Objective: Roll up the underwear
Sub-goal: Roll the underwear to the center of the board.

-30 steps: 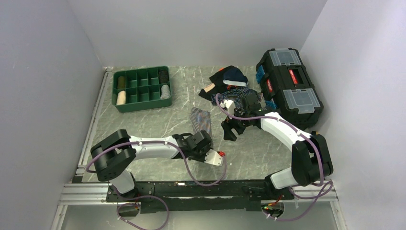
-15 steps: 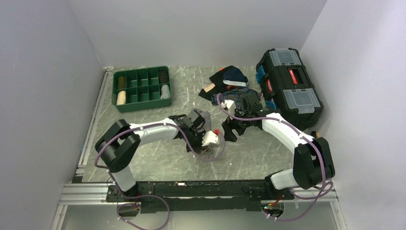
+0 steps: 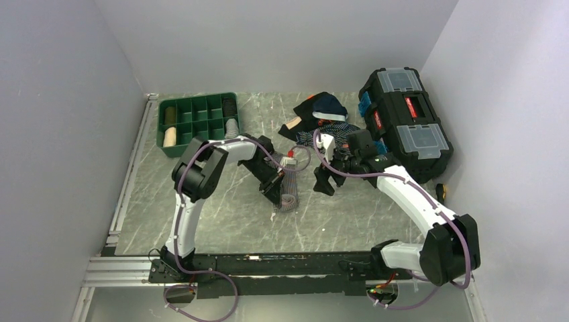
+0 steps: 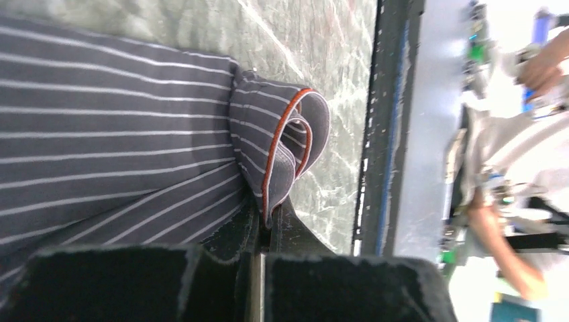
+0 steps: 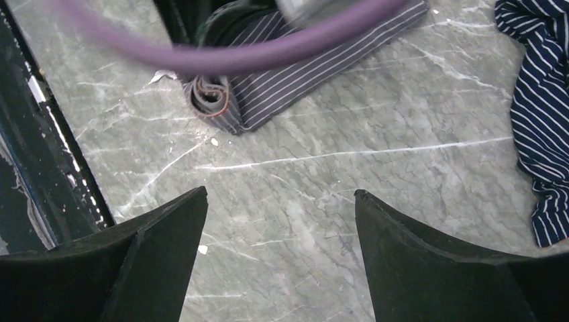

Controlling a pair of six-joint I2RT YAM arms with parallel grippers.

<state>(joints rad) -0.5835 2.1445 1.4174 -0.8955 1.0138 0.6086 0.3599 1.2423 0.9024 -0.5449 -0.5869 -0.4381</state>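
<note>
Left claw, drawn in from nearer the arm bases within the last second, now clamps together on the started roll of the pinstriped underwear, which lies mid-table. Right claw hovers beside it, jaws apart. Rolling looks barely begun.

Soft, even overhead light leaves only faint shadows on the worktop. The left wrist view is blown out and blurred past the near edge; a purple cable smears across the right wrist view

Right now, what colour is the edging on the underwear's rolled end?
Orange-red trim on the underwear; clearest in the left wrist view.
</note>
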